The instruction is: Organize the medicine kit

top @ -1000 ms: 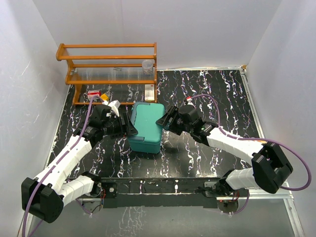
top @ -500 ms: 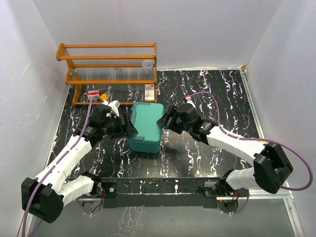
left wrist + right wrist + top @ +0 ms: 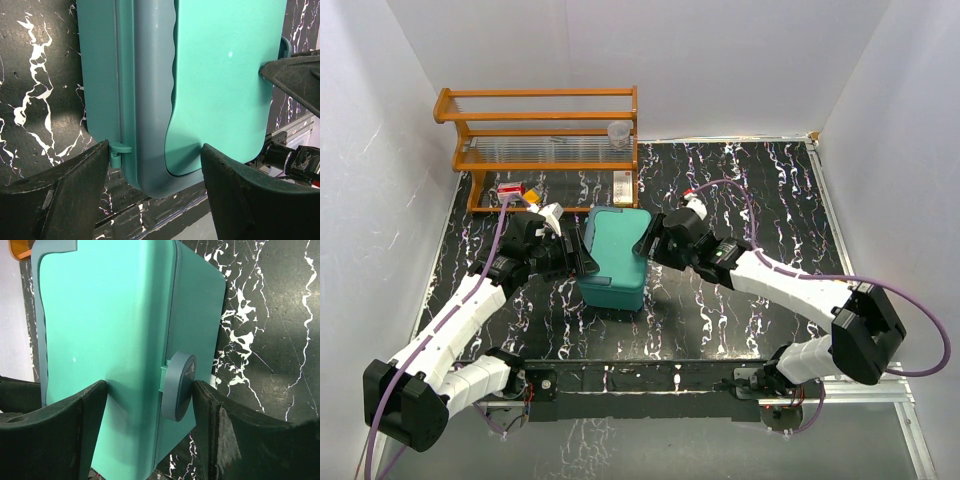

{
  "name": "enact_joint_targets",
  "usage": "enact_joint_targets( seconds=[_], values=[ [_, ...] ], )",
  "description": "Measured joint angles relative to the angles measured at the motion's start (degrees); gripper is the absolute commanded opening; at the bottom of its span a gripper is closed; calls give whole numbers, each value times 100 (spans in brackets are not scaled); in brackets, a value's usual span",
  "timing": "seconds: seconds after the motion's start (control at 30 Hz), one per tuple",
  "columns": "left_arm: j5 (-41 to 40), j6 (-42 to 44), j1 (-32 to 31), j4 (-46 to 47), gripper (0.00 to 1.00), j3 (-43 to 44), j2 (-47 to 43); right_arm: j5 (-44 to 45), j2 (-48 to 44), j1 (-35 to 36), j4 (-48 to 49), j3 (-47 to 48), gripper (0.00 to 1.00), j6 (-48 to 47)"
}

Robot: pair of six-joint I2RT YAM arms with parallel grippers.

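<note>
- The right gripper has hardly moved since a second ago and still sits right against the right side of the medicine kit. The kit and the left arm haven't budged.
- Nearest the bases, both arms reach up over the black marbled table, one from each side, meeting at the kit in the middle.
- Left gripper is at the kit's left side with its jaws spread wide. In its wrist view one finger sits by the small hinge tab and the other lies over the lid, so the kit's edge runs between them. I can't tell whether either finger presses on it.
- Across that same wrist view, a dark finger of the right gripper touches the lid's far edge.
- The right wrist view shows jaws wide apart here too. The round grey-blue latch stands between the fingers, one pad is at the lid face, and the kit fills the view.
- The kit lies flat, lid closed, mid-table.
- Beyond it, a red-and-white packet and a small pale carton lie at the foot of the wooden rack.
- Farthest back, a clear cup stands on the rack's right end against the white wall.
</note>
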Motion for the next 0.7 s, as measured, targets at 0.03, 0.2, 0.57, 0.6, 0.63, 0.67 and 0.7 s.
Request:
enact_joint_targets(
  seconds=[0.03, 0.2, 0.57, 0.6, 0.63, 0.67, 0.7],
  values=[
    [0, 0, 0, 0, 70, 0, 0, 66, 20, 39, -42, 42, 67, -24],
    [0, 0, 0, 0, 70, 0, 0, 422, 144, 223, -354, 304, 68, -74],
    [-7, 20, 0, -15, 70, 0, -20, 1163, 463, 651, -990, 879, 77, -310],
    [-7, 20, 0, -15, 70, 0, -20, 1182, 463, 662, -992, 879, 77, -308],
    [-7, 22, 0, -15, 70, 0, -20, 1198, 463, 673, -992, 879, 77, -308],
    [-7, 22, 0, -15, 70, 0, -20, 1211, 463, 682, -992, 879, 77, -306],
    [-7, 22, 0, -15, 70, 0, -20, 1228, 463, 691, -994, 879, 77, -306]
  ],
)
